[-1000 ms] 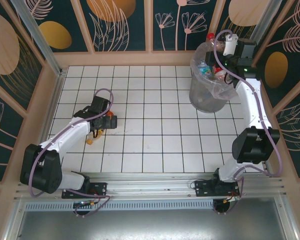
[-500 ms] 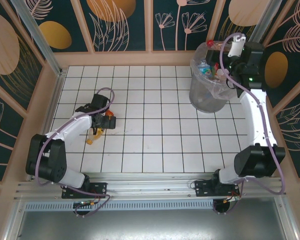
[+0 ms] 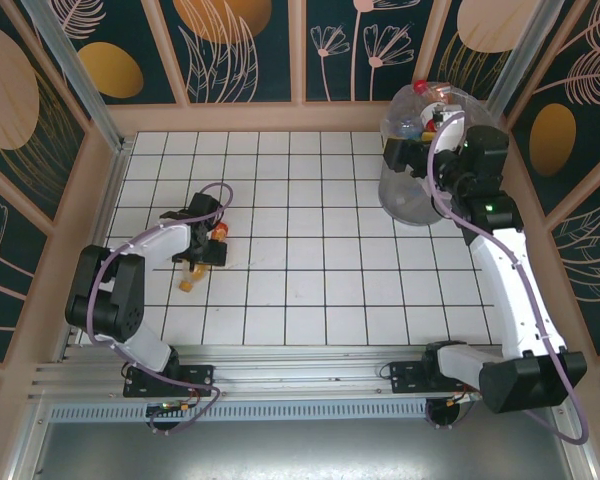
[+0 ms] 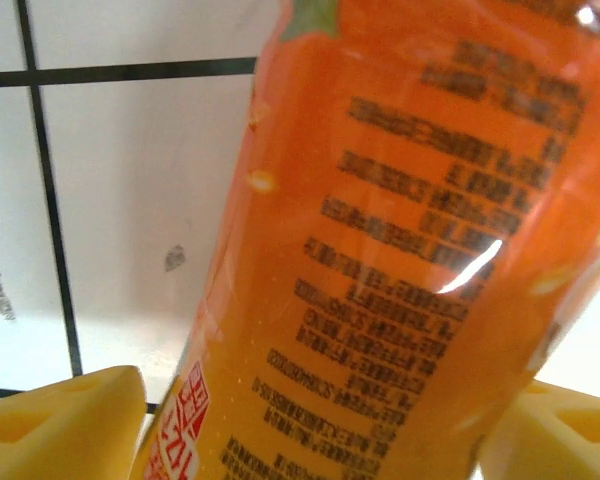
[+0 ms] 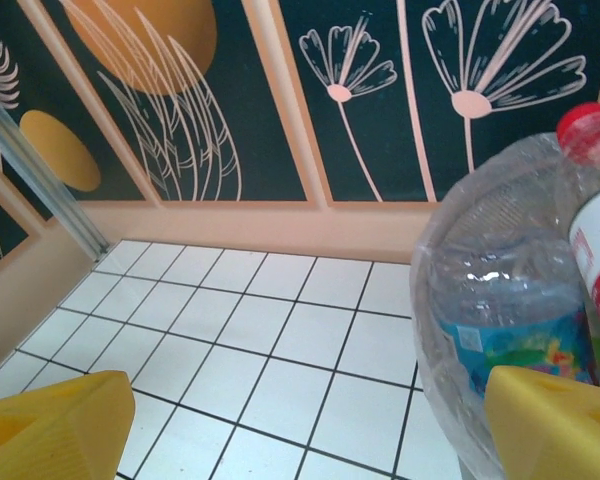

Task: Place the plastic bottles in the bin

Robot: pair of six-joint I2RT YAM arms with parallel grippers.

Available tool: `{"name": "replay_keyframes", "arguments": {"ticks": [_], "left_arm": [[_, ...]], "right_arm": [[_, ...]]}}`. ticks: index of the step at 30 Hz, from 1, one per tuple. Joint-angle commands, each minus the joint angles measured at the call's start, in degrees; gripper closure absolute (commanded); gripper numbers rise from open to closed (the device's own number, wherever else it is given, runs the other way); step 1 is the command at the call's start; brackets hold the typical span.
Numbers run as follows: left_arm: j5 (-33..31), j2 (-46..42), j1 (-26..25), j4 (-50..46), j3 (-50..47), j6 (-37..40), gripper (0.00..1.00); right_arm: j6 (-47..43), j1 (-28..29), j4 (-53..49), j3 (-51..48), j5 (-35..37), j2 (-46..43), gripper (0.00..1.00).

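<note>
White tiled worktop (image 3: 310,250) with a black grid, enclosed by dark panels (image 3: 245,50) painted with pale flowers and orange discs, seen from above and behind the two arm bases. Right arm (image 3: 500,270): reaches up the right side to the far right corner, its wrist level with the rim of the bin. Left arm (image 3: 145,250): folded low over the left half of the worktop, wrist close to the tiles. Bin (image 3: 405,200): tall, round and grey, lined with a clear crinkled bag, standing on the worktop in the far right corner and holding several plastic bottles; a red-capped bottle (image 5: 585,125) with a red and white label stands highest, and a blue-labelled bottle (image 5: 500,340) lies just below it behind clear plastic. Orange-labelled bottle (image 4: 400,220): lying on the tiles at the left, well apart from the bin, its orange cap toward the near edge in the overhead view. Left claw (image 4: 325,390): lowered over this bottle, one yellow finger on each side of the label and close against it; whether the fingers actually press the bottle cannot be told. Right claw (image 5: 310,400): fingers set wide apart with nothing between them, just beside the bin's rim and facing the back wall.
</note>
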Motion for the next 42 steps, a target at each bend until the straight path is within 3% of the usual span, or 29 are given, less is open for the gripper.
{"name": "replay_keyframes", "arguments": {"ticks": [1, 5, 8, 14, 18, 23, 34, 42], "left_arm": [[3.77, 1.55, 0.41, -0.96, 1.20, -0.16, 0.27], [8.51, -0.90, 0.33, 1.56, 1.58, -1.76, 0.39], [18.38, -4.58, 0.24, 6.77, 1.63, -3.52, 0.46], [36.72, -10.30, -2.97, 24.14, 1.60, -10.79, 0.49], [39.00, -9.92, -7.91, 32.79, 4.71, -14.04, 0.48], [44.87, -7.62, -10.83, 42.10, 7.14, -17.98, 0.47], [52.44, -1.69, -17.11, 49.95, 13.24, -22.85, 0.45], [53.81, 0.87, -20.09, 49.25, 15.99, -23.15, 0.43]], "right_arm": [[2.55, 0.02, 2.00, -1.87, 2.17, -1.78, 0.09], [5.65, 0.02, 2.26, -3.63, 0.62, -2.25, 0.10], [8.99, 0.02, 2.60, -5.30, -1.49, -1.99, 0.11], [18.09, 0.08, 6.48, -9.07, -9.11, -1.72, 0.12], [24.44, 0.53, 14.01, -12.11, -19.13, -1.05, 0.12], [24.49, 4.67, 15.44, -11.24, -23.10, 1.00, 0.10], [22.31, 13.47, 17.74, -8.58, -23.36, 6.50, 0.04], [21.66, 15.48, 18.22, -7.07, -21.64, 9.38, 0.06]]}}
